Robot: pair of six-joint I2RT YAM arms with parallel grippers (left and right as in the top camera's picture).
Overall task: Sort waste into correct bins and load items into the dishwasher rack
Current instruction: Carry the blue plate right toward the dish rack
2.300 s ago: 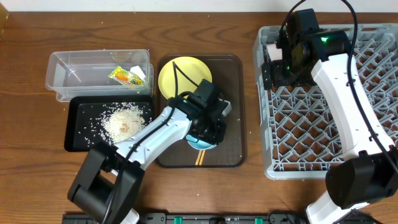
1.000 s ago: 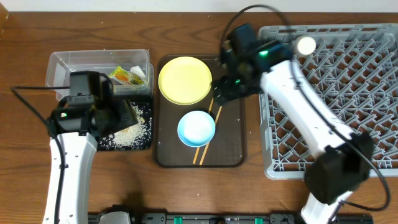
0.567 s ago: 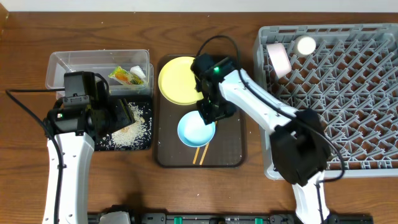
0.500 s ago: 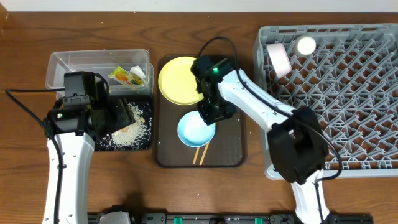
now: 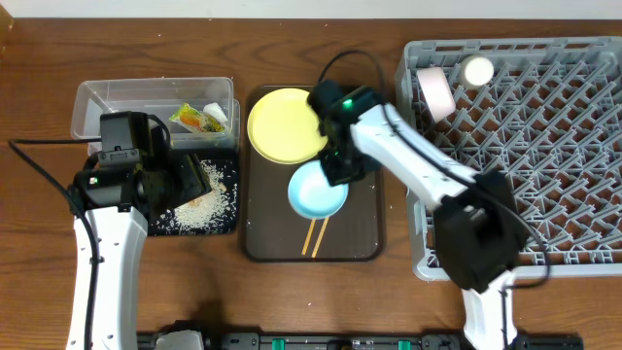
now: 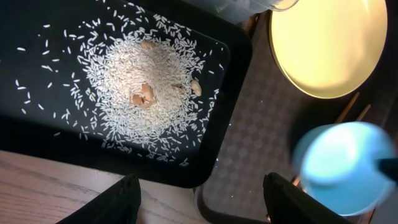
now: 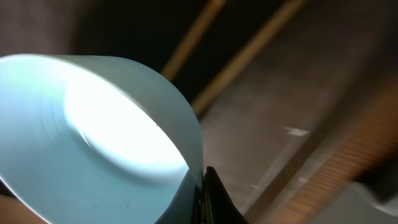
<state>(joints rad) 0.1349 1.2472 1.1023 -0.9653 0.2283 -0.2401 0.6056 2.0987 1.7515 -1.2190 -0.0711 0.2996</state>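
Now you are loading the rack [image 5: 505, 194], lying to the right pincer's [image 5: 333, 167] right: it is clamping the bowl [image 5: 318, 192] by its rim, probably needing to carry it over; the left pincer [image 6: 199, 205] is gaping.

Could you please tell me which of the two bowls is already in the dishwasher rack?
The white bowl, tipped on its side in the far-left corner of the grey rack beside the small cup. The pale blue bowl is over the brown tray.
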